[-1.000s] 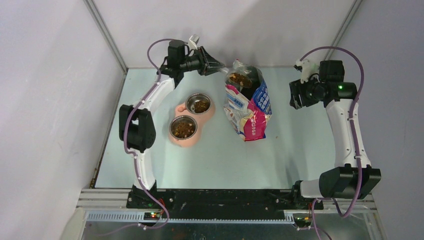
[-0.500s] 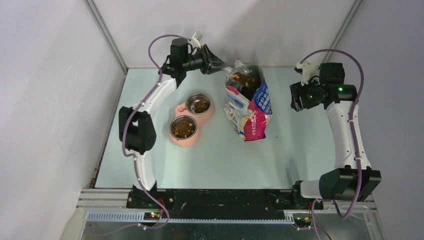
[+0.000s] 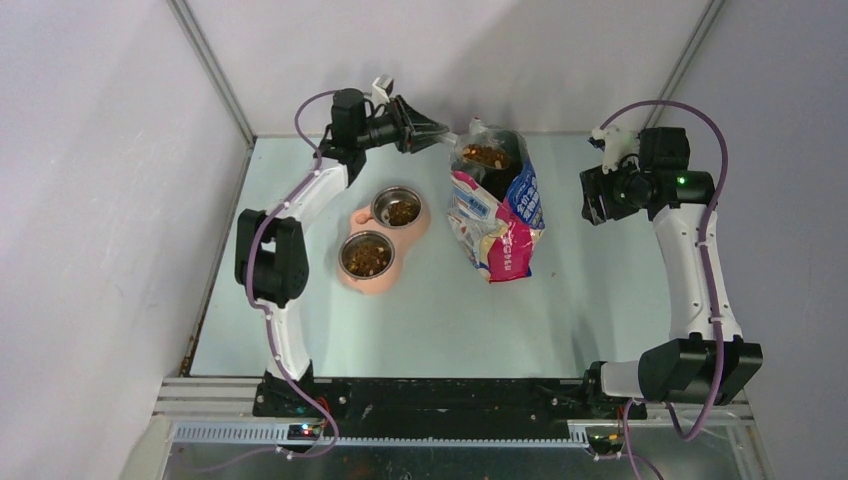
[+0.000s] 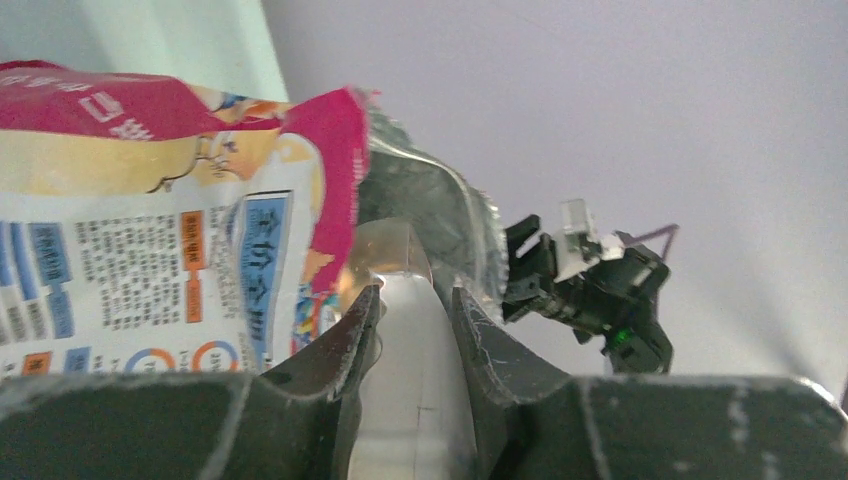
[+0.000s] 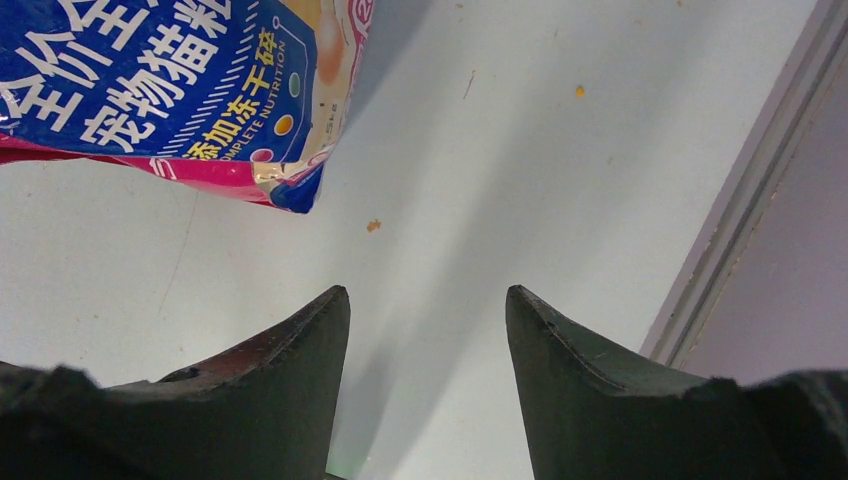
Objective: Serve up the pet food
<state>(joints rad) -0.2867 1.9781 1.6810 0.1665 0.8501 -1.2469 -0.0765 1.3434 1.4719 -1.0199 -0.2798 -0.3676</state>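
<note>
Your left tool (image 3: 425,130) is reaching along the far edge of the surface (image 3: 450,320), and its fingers (image 4: 340,345) are pinching the handle of a clear plastic scoop (image 4: 388,248). In the left wrist view the scoop is poking in just past the torn rim of the bag (image 4: 150,230), and you cannot tell whether it is carrying anything. From above, the scoop (image 3: 452,136) is reaching into the bag's open mouth.

The bag (image 3: 495,210) is standing at the middle of the far edge, leaning toward the near edge. The pet food (image 3: 485,156) is showing as a brown heap inside its open top. More of it is sitting in the two steel bowls left of the bag, the far bowl (image 3: 398,207) and the near bowl (image 3: 366,254). Both are resting in a pink stand (image 3: 350,217).

Your right tool (image 3: 595,192) is hovering near the far right corner, well apart from the bag. In its wrist view the right tool (image 5: 425,295) is showing its fingers spread with nothing between them. It is looking down on bare surface, the bag's blue corner (image 5: 180,80) and two stray crumbs (image 5: 373,226).
</note>
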